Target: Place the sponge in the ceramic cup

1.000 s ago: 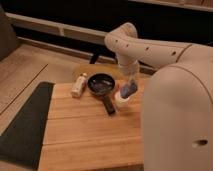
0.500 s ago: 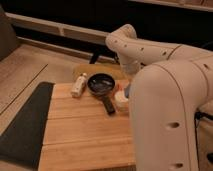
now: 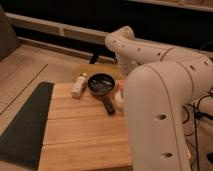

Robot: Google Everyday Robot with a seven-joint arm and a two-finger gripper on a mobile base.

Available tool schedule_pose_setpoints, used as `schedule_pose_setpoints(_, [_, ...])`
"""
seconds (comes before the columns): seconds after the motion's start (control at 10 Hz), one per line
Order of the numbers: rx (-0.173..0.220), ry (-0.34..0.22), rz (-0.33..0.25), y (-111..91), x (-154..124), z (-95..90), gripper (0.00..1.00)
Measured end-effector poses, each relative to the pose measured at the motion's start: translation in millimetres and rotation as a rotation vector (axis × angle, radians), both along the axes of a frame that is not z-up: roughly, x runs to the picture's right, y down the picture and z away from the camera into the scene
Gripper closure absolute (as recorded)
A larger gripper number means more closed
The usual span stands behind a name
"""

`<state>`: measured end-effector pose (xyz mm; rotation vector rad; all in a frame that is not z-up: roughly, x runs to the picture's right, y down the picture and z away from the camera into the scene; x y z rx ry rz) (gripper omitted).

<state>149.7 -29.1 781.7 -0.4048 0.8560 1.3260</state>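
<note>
A sliver of the white ceramic cup (image 3: 118, 98) shows on the wooden table (image 3: 80, 135), just right of the black frying pan (image 3: 101, 83). The large white arm (image 3: 160, 100) covers the rest of the cup. My gripper is hidden behind this arm, somewhere near the cup and the pan's right side. The sponge is hidden. The pan's handle (image 3: 108, 105) points toward the camera.
A pale cream bottle (image 3: 78, 85) lies left of the pan. A tan round piece (image 3: 92, 70) sits behind the pan. A dark mat (image 3: 25, 125) lies along the table's left side. A long ledge (image 3: 50, 27) runs behind the table.
The arm has shifted left and now uncovers floor and cables at the right. The blue sponge seen at the gripper one second ago no longer shows.
</note>
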Motion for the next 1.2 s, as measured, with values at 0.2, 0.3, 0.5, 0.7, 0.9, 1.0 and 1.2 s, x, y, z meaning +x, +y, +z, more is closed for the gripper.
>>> schedule_pose_setpoints(0.2, [-0.021, -0.019, 0.018, 5, -6, 3.8, 0.81])
schedule_pose_setpoints(0.3, [-0.030, -0.025, 0.026, 7, -7, 5.7, 0.81])
schedule_pose_setpoints(0.5, [-0.064, -0.049, 0.054, 15, -10, 12.8, 0.81])
schedule_pose_setpoints(0.7, [-0.095, -0.064, 0.072, 22, -8, 20.0, 0.81])
schedule_pose_setpoints(0.9, [-0.122, -0.069, 0.079, 25, -3, 28.1, 0.81])
schedule_pose_setpoints(1.0, [-0.127, -0.068, 0.079, 25, -1, 30.3, 0.81])
schedule_pose_setpoints(1.2, [-0.137, -0.061, 0.079, 23, 5, 33.8, 0.75])
